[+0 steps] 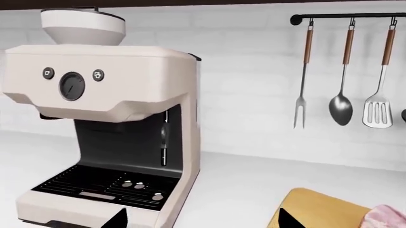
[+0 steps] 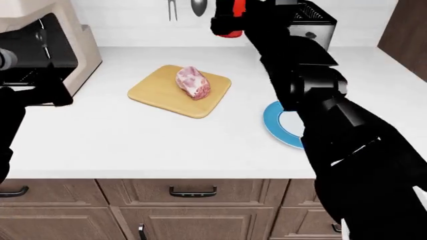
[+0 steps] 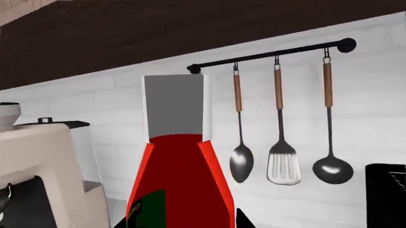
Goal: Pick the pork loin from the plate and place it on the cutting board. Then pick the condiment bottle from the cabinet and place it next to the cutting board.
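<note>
At the far left of the head view stands a cream espresso machine (image 2: pixel 57 45) on the white worktop (image 2: pixel 133 140), and the left arm's dark claw (image 2: pixel 40 90) hangs just in front of it, low over the worktop; its fingers are not plain enough to tell whether they are spread or closed, and nothing is seen in them. To the right of the machine lies the cutting board (image 2: pixel 179 91), turned cornerwise, with the pork loin (image 2: pixel 193 82) resting on it, a little toward its far side. Behind the board, against the white tiled wall, a fork and spoon (image 2: pixel 198 6) hang from a rail. Further right the black right arm reaches up and away from the worktop; its claw (image 2: pixel 230 22) is closed about the condiment bottle (image 3: pixel 180 175), held upright in the air before the wall, the cap uppermost. Right of the board, well apart from it, the blue-rimmed plate (image 2: pixel 275 125) sits on the worktop, partly hidden by the arm.
</note>
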